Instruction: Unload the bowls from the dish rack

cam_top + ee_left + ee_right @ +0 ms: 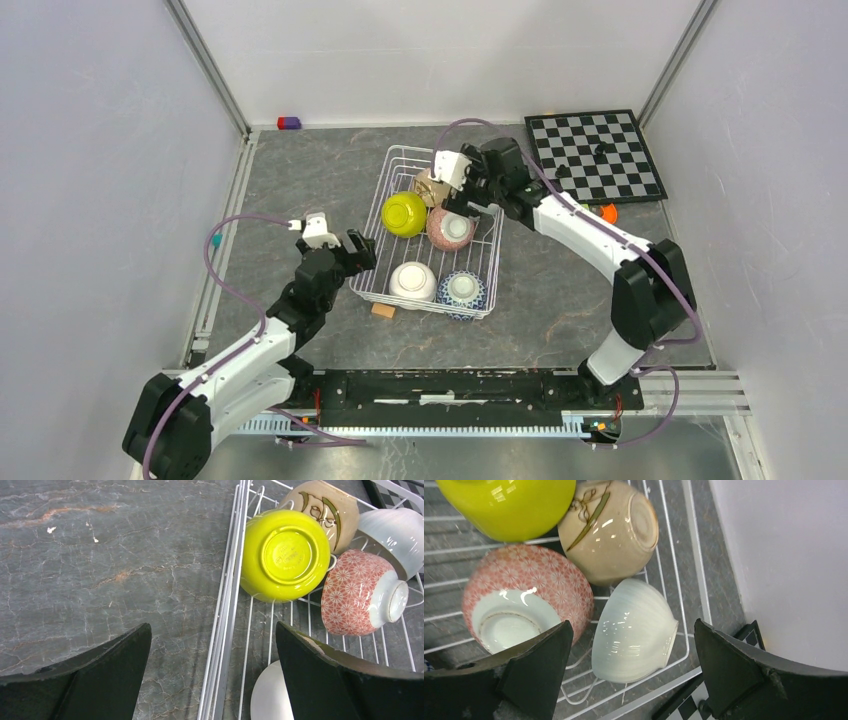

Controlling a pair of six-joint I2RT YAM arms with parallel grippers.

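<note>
The white wire dish rack (412, 149) holds the bowls, tipped between its tines: yellow-green (405, 214), pink speckled (450, 229), tan (432, 187), white (412, 281) and blue-and-white (463, 290). My left gripper (360, 250) is open, straddling the rack's left rim (227, 605); the yellow-green bowl (285, 555) lies ahead of it and the near white bowl (267, 695) beside its right finger. My right gripper (633, 624) hangs open over the rack's far right corner, its fingers either side of a second white bowl (634, 632), with nothing gripped.
A black-and-white chessboard (595, 155) lies right of the rack, close behind my right wrist. A small orange block (382, 310) sits at the rack's near edge, an orange object (607, 211) by the board, and a red-purple block (288, 123) at the back wall.
</note>
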